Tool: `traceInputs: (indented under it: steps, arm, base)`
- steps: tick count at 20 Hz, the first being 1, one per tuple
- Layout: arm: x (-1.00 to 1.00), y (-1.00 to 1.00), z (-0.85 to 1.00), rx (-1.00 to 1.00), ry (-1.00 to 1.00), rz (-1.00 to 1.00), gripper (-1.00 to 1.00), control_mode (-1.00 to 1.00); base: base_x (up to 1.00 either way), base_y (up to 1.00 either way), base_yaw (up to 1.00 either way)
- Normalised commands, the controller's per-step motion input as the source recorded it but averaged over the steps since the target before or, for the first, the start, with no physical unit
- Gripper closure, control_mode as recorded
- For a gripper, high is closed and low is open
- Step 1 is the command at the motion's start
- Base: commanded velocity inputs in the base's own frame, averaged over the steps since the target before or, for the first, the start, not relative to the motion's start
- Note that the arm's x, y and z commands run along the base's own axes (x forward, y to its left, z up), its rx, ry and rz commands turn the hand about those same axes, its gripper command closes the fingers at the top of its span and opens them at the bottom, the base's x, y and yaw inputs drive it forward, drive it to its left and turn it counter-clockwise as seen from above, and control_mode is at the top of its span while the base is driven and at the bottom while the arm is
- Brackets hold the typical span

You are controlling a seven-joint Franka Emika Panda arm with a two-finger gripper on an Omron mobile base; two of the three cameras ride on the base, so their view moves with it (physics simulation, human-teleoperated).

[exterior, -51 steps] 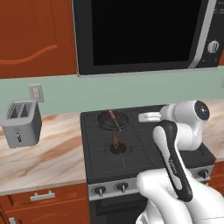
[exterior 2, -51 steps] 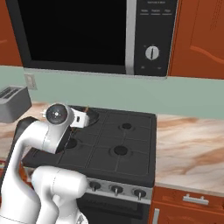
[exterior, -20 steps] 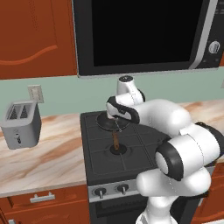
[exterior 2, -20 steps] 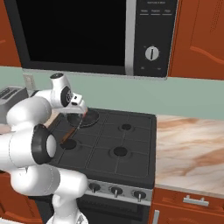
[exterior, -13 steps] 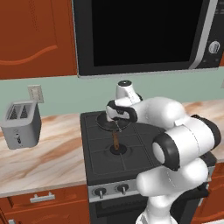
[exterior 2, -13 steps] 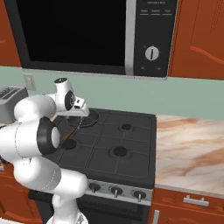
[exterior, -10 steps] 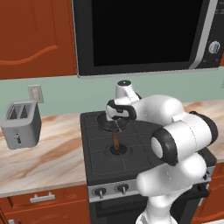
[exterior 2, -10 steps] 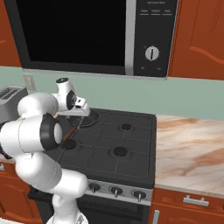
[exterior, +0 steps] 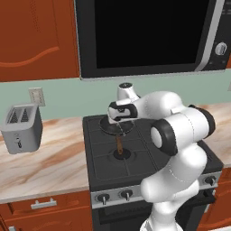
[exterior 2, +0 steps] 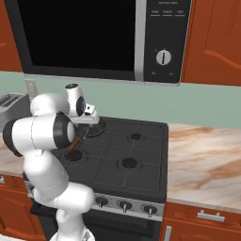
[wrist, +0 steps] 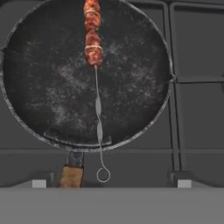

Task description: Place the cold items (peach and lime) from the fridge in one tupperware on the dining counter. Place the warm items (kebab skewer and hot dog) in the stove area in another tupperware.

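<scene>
A kebab skewer (wrist: 92,39) lies in a dark round pan (wrist: 48,87) on the back left burner of the stove (exterior: 103,158). Its red-brown meat sits at the far end. Its thin metal rod runs toward me and ends in a ring past the pan's rim. The pan's wooden handle (wrist: 71,176) points at the stove's front. My gripper (wrist: 109,183) hangs open just above the pan, fingers wide apart on either side of the ring and touching nothing. From the base views the gripper (exterior: 118,121) (exterior 2: 92,120) hovers over the pan (exterior 2: 96,129). The hot dog is out of view.
A black microwave (exterior: 144,36) hangs low over the stove. A grey toaster (exterior: 20,128) stands on the marbled worktop (exterior: 45,167) to the left. More worktop (exterior 2: 202,160) lies to the right. Red-brown cabinets flank the microwave and sit below.
The arm has swung from the stove's right side to over the pan. In the last second the hand shifted a little over the pan. The jaws stayed open.
</scene>
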Motion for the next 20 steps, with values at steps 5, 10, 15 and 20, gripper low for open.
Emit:
traceInputs:
  steps: [5,10,15,20]
  arm:
    - [0.18,0.00,-0.18,0.00,0.00,0.00,-1.00,-1.00]
    - [0.16,0.00,-0.19,0.00,0.00,0.00,-1.00,-1.00]
    - [0.12,0.00,-0.16,0.00,0.00,0.00,-1.00,-1.00]
    - [0.10,0.01,-0.17,0.00,0.00,0.00,-1.00,-1.00]
  base:
    - [0.00,0.00,0.00]
    - [0.00,0.00,0.00]
    - [0.00,0.00,0.00]
    - [0.00,0.00,0.00]
